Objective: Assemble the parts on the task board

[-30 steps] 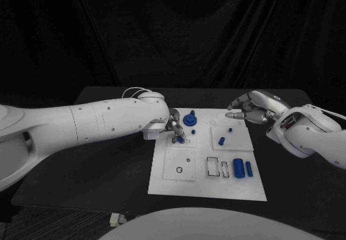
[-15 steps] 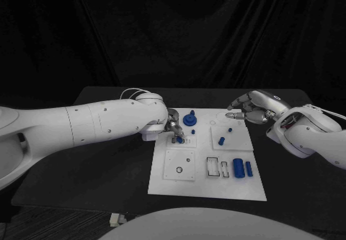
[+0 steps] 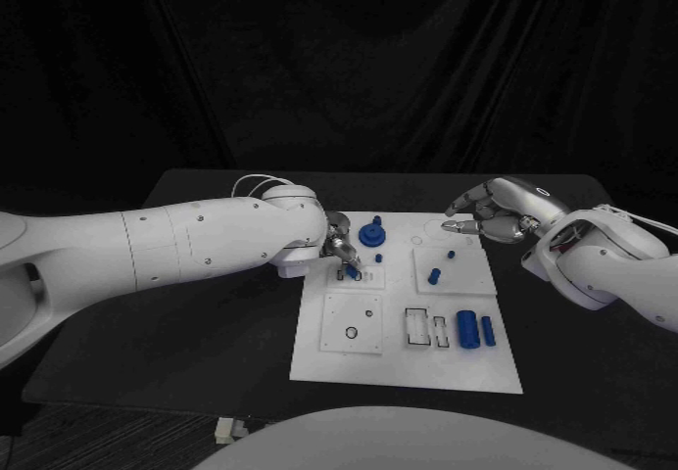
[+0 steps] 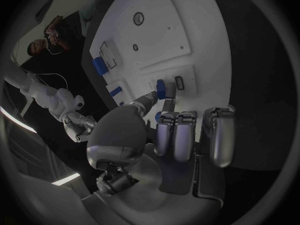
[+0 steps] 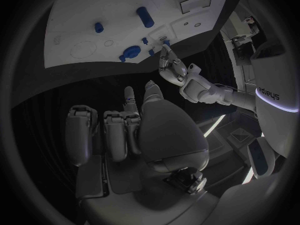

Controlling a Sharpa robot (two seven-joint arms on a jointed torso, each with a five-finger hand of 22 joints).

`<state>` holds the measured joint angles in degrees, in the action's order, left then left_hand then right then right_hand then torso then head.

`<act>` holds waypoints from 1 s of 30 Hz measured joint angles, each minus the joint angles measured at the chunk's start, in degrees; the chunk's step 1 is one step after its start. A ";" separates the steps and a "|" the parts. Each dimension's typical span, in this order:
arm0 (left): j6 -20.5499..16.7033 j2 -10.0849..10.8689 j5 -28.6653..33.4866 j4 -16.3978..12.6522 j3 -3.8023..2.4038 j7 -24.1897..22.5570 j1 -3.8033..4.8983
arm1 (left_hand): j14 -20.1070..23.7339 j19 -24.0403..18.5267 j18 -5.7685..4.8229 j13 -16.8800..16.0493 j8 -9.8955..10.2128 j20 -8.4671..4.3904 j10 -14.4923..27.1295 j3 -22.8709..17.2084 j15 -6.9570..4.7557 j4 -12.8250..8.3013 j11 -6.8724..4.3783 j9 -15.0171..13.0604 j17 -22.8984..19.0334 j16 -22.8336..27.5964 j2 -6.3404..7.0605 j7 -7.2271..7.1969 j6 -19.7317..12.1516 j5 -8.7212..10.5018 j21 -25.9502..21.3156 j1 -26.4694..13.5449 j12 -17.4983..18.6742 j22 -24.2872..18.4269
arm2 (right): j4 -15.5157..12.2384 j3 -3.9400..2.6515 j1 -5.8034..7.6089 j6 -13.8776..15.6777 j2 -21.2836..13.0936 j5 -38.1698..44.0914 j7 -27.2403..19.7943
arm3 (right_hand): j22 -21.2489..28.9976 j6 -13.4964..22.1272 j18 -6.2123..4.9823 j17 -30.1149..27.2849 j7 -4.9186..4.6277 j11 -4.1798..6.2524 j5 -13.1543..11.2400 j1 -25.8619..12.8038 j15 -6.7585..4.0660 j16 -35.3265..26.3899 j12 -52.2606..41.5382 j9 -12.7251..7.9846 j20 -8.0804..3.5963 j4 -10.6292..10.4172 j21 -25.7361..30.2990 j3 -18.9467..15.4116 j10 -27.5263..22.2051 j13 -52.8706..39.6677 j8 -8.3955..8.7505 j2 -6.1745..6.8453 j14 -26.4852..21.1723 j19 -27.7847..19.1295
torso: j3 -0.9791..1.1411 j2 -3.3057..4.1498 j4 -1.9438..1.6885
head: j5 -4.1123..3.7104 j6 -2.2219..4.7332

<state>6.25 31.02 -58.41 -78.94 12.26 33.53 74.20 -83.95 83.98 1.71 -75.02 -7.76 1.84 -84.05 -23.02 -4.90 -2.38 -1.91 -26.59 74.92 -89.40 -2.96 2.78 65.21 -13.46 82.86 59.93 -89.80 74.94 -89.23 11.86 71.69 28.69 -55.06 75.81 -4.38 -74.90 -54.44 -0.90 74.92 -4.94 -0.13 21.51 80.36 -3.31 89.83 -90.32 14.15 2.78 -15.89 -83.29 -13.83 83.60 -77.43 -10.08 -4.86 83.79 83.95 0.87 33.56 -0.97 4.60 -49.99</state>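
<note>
The white task board (image 3: 410,343) lies mid-table. My left hand (image 3: 339,247) hovers over its far-left tile and pinches a small blue part (image 4: 160,88) between the thumb and a finger, just beside a rectangular slot (image 4: 179,82). A blue knob (image 3: 371,233) stands at the board's far edge. Two small blue pegs (image 3: 435,276) stand in the far-right tile. Two blue cylinders (image 3: 466,328) lie on the near-right side. My right hand (image 3: 495,217) hangs over the board's far-right corner, fingers curled in with nothing in them.
An open rectangular frame (image 3: 418,326) sits left of the cylinders, and the near-left tile has a round hole (image 3: 351,333). Black table (image 3: 212,333) surrounds the board on both sides. In the right wrist view, my left hand (image 5: 172,65) reaches onto the board (image 5: 94,10).
My left hand has shifted slightly over the far-left tile with the small blue part still pinched. The right hand has stayed in place.
</note>
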 measured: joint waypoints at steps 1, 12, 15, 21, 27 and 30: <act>-0.17 0.03 -0.05 -0.07 0.00 -0.01 0.00 | 0.00 0.00 0.00 0.00 0.00 0.00 0.00 0.00 0.00 0.00 0.00 0.00 0.00 0.00 0.00 0.00 0.00 0.00 0.00 0.00 0.00 0.00 | 0.01 0.00 -0.01 0.00 0.01 0.01 0.00 | 0.00 0.00 0.00 0.00 0.00 0.01 0.00 0.00 0.00 0.00 0.00 0.00 0.00 0.00 0.00 0.00 0.01 0.00 0.00 0.00 0.00 0.00 | 0.00 0.00 0.00 | -0.01 0.00; -1.27 0.36 -1.22 -0.55 0.00 -0.05 0.00 | 0.00 -0.22 0.00 0.00 0.01 -0.21 -0.09 0.00 0.01 0.00 0.09 0.04 0.00 1.99 -0.09 0.00 0.00 -0.27 -0.80 0.08 0.00 -0.01 | 0.13 0.00 -0.43 -0.01 0.03 0.06 0.01 | -0.03 0.00 0.00 0.00 0.00 0.15 0.00 -0.02 0.01 0.00 -0.01 0.00 0.00 0.00 0.20 0.00 0.15 0.00 0.00 0.02 0.00 0.00 | 0.00 -0.02 0.02 | 0.13 0.00; -1.33 0.35 -1.67 -0.51 0.00 -0.05 0.00 | 0.00 -0.22 0.00 0.00 0.01 -0.21 -0.10 0.00 0.01 0.00 0.09 0.06 -0.01 2.00 -0.09 0.00 0.00 -0.27 -0.80 0.09 0.00 -0.01 | 0.15 0.00 -0.48 -0.01 0.02 0.06 0.01 | -0.04 0.00 0.00 0.00 0.00 0.14 0.00 -0.02 0.01 0.00 -0.01 0.00 0.00 0.00 0.20 0.00 0.14 0.00 0.00 0.02 -0.01 0.00 | 0.00 -0.02 0.02 | 0.13 0.00; -1.29 0.00 -2.46 0.07 0.00 -0.05 0.00 | 0.00 -0.22 0.00 0.00 0.01 -0.21 -0.12 0.00 0.01 0.00 0.12 0.11 -0.01 2.00 -0.11 0.00 0.00 -0.27 -0.80 0.10 0.00 -0.01 | 0.15 -0.02 -0.56 -0.01 -0.02 0.08 0.01 | -0.04 0.00 0.00 0.00 0.00 0.14 0.00 -0.03 0.02 0.00 -0.06 0.00 0.00 0.00 0.20 0.00 0.14 0.00 0.00 0.03 -0.01 0.00 | 0.01 -0.02 0.02 | 0.06 0.00; -1.14 -0.62 -2.93 0.82 0.00 -0.05 0.00 | 0.00 -0.21 0.00 0.00 0.01 -0.21 0.02 0.00 0.02 0.00 -0.02 0.11 -0.01 2.00 -0.11 0.00 0.00 -0.26 -0.80 0.10 0.00 -0.01 | 0.14 -0.01 -0.58 -0.01 -0.05 0.09 0.01 | -0.04 0.00 0.00 0.00 0.00 0.13 0.00 -0.03 0.07 0.00 0.12 0.00 0.00 0.00 0.20 0.00 0.13 -0.08 0.00 0.03 0.02 0.00 | 0.01 -0.01 0.02 | 0.05 0.00; -1.07 -0.80 -3.07 0.99 0.00 -0.05 0.00 | 0.00 -0.21 0.00 0.00 0.01 -0.21 0.02 0.00 0.02 0.00 -0.02 0.17 -0.01 1.99 -0.11 0.00 0.00 -0.26 -0.80 0.10 0.00 -0.01 | 0.14 0.00 -0.59 -0.01 -0.05 0.09 0.01 | -0.03 0.00 0.00 -0.01 0.00 0.12 0.00 -0.11 0.08 0.00 0.13 0.00 0.00 0.00 0.20 0.00 0.12 -0.08 0.00 0.11 0.02 0.00 | 0.01 -0.01 0.02 | 0.08 0.00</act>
<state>5.18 30.22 -61.48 -77.95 12.26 33.48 74.20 -83.95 83.77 1.71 -75.02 -7.75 1.62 -84.02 -23.02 -4.89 -2.38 -1.92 -26.42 74.91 -87.41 -3.07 2.78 65.21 -13.72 82.06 60.03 -89.80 74.92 -89.09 11.86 71.10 28.67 -55.11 75.90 -4.37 -74.94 -54.44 -0.90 74.91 -4.94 -0.01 21.51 80.25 -3.23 89.83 -90.19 14.14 2.78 -15.89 -83.09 -13.83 83.73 -77.51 -10.08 -4.75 83.81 83.95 0.88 33.55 -0.95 4.68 -49.99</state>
